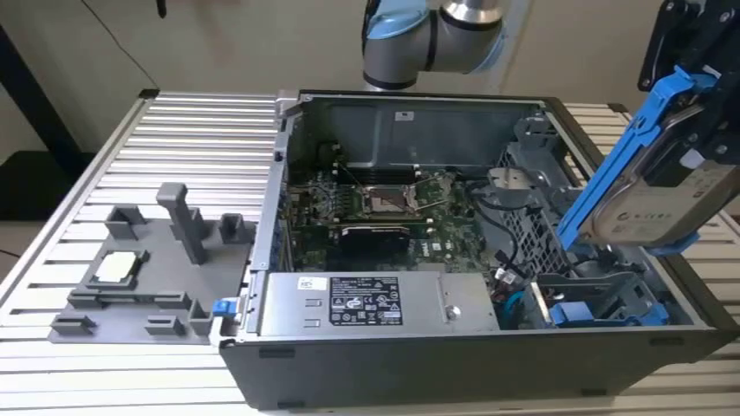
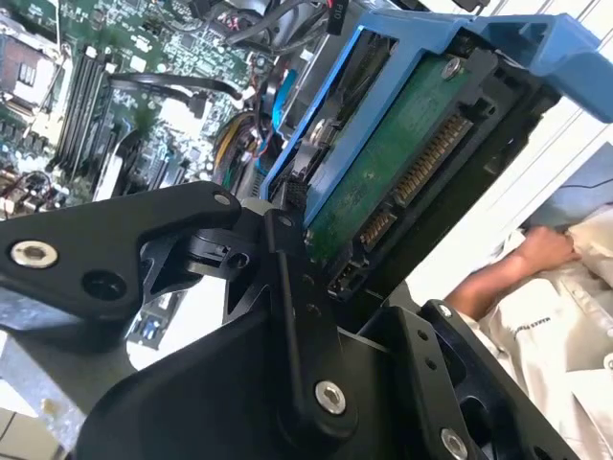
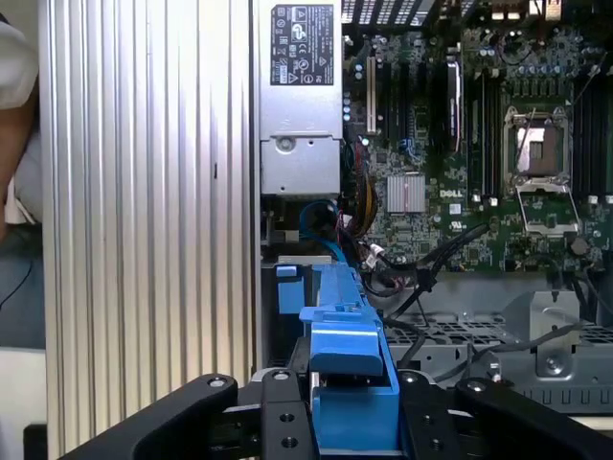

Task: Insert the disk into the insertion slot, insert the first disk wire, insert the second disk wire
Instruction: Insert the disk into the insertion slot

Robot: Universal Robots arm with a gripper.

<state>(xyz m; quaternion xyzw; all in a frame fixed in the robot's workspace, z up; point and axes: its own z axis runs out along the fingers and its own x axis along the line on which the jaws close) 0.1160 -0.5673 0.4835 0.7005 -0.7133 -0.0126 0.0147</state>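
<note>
Blue-framed disk [image 1: 647,199] seemingly clamped in claw [image 3: 351,412].

Gripper [image 1: 697,130] clamps disk [image 1: 647,206] — tilted, above open computer case [image 1: 347,364], exterior view's right.

Cables [image 1: 490,232] and perforated cage wall [image 1: 535,227] close beside the insertion slot [image 1: 592,293]

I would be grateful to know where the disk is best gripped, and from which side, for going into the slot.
By the blue carrier frame at the connector end of the disk, from above, a finger on each side, as the gripper has it. The frame looks rigid, and the lower end is free for the insertion slot.
</note>
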